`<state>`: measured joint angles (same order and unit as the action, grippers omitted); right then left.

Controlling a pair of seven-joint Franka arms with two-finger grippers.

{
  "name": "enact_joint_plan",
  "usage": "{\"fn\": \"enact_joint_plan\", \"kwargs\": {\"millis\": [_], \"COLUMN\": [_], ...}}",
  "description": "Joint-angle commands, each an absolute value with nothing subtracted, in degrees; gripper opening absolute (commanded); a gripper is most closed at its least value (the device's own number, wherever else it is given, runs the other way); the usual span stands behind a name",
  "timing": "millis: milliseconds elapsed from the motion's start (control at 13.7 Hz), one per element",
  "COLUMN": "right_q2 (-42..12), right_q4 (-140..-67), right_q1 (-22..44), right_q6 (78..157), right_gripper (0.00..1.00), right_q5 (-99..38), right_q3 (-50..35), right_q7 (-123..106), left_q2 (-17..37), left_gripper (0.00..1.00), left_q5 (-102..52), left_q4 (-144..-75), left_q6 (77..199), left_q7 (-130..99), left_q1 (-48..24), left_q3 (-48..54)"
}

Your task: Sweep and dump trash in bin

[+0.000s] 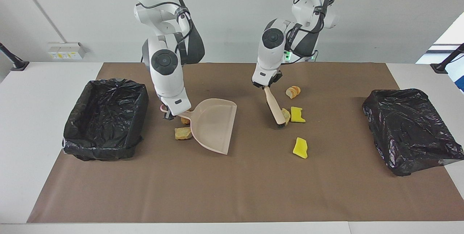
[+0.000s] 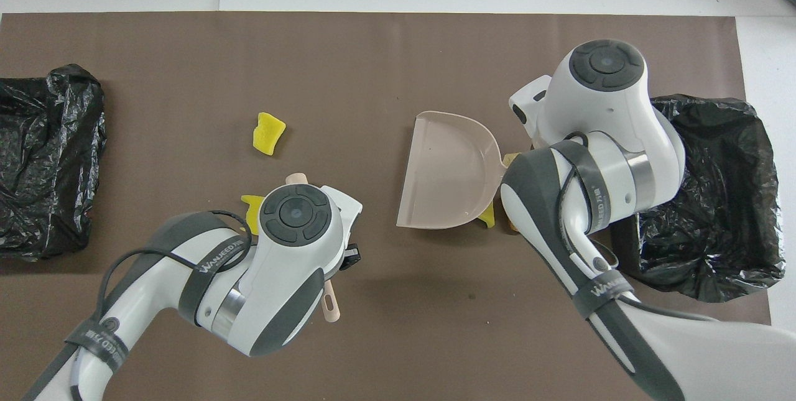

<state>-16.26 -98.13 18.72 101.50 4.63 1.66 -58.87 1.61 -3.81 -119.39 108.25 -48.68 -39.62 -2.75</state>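
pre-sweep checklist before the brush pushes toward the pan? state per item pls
1. Left gripper shut on the brush: ok.
2. Right gripper shut on the dustpan handle: ok.
3. Bristles down on the brown mat: ok, beside a tan chunk and a yellow chunk.
4. Pan mouth facing the brush: ok; lip flat on the mat: cannot tell.
5. Dustpan empty: ok.
6. All trash ahead of the pan mouth: not ok; a tan lump lies at the handle end, toward the bin.
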Motion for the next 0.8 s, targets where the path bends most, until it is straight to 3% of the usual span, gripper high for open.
{"fn": "enact_joint_plan", "kwargs": {"millis": [0, 292, 730], "right_q2": [-11.5, -8.6, -10.8], "right_q4": [-105.2, -113.0, -113.1], "right_q1": [20.6, 22.6, 29.6], "right_q6": [104.2, 113.1, 116.4], "right_gripper": [0.0, 0.0, 0.0], "right_q5": [4.7, 4.4, 4.7], "right_q3": [1.3, 1.3, 1.2], "right_q7": [-57.0, -56.9, -52.4], "left_q2": [-3.2, -9.3, -15.1], "left_gripper": [0.0, 0.0, 0.0], "left_q5": [-2.9, -2.8, -2.6], "left_q4": [-120.7, -125.6, -134.3], "left_q6": [102.7, 97.4, 96.2], "left_q7": [-49.6, -51.6, -52.7], "left_q1": [-38.6, -36.7, -32.5], "left_q3": [-2.2, -2.2, -2.2]}}
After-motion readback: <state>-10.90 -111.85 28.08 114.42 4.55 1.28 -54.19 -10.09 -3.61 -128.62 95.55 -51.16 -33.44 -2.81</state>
